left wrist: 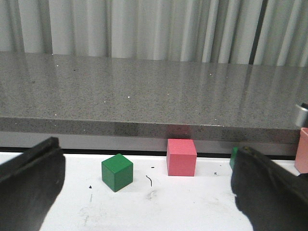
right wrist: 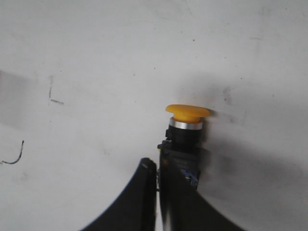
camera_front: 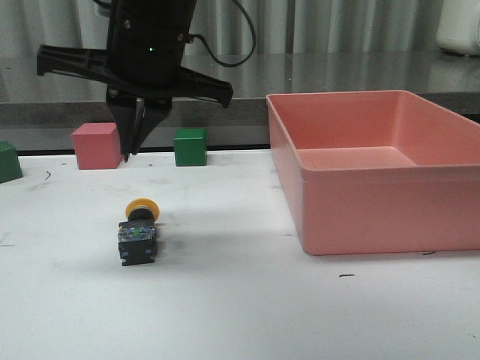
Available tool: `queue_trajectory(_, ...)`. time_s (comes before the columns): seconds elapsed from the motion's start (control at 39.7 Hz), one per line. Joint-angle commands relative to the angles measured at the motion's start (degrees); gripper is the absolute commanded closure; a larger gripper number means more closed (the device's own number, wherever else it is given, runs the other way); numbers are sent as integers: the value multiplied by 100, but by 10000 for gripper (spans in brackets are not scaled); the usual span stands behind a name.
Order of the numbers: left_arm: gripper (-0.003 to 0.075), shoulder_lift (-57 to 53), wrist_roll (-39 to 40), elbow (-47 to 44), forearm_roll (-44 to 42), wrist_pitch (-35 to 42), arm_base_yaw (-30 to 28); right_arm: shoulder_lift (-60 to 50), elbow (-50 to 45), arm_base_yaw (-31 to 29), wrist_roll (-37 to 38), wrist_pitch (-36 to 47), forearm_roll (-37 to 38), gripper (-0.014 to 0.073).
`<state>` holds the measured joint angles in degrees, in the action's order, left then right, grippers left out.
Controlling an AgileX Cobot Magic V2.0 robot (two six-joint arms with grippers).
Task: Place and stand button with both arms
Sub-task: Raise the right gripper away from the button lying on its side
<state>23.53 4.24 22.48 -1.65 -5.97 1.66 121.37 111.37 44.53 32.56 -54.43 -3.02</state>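
Observation:
The button (camera_front: 139, 234) lies on its side on the white table, its yellow cap toward the back and its black base toward me. In the right wrist view the button (right wrist: 184, 139) lies just beyond the fingertips. My right gripper (camera_front: 129, 154) hangs above and behind it, pointing down, fingers together and empty; it also shows in the right wrist view (right wrist: 157, 190). My left gripper (left wrist: 147, 192) is out of the front view; its two black fingers (left wrist: 29, 185) stand wide apart high over the table, with nothing between them.
A large pink bin (camera_front: 375, 202) stands at the right. Along the table's back edge are a pink cube (camera_front: 96, 146), a green cube (camera_front: 190, 146) and another green cube (camera_front: 7, 161) at the far left. A grey counter and curtain lie behind.

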Motion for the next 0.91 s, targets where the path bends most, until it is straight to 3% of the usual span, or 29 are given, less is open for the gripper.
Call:
queue_trajectory(0.0, 49, 70, 9, 203, -5, 408, 26, -516, 161, -33, -234, 5, 68, 617)
queue_trajectory(0.2, 49, 70, 9, 203, -5, 408, 26, -758, 161, -298, -628, -734, 68, 635)
queue_trajectory(0.5, 49, 70, 9, 203, -5, 408, 26, -1530, 161, -1432, -1459, -2251, 73, 635)
queue_trajectory(0.68, 49, 70, 9, 203, -5, 408, 26, -2028, -227, -2259, -1800, -2251, 73, 635)
queue_trajectory(0.88, 49, 70, 9, 203, -5, 408, 26, -2809, -1598, -3114, -2077, -2053, 173, 635)
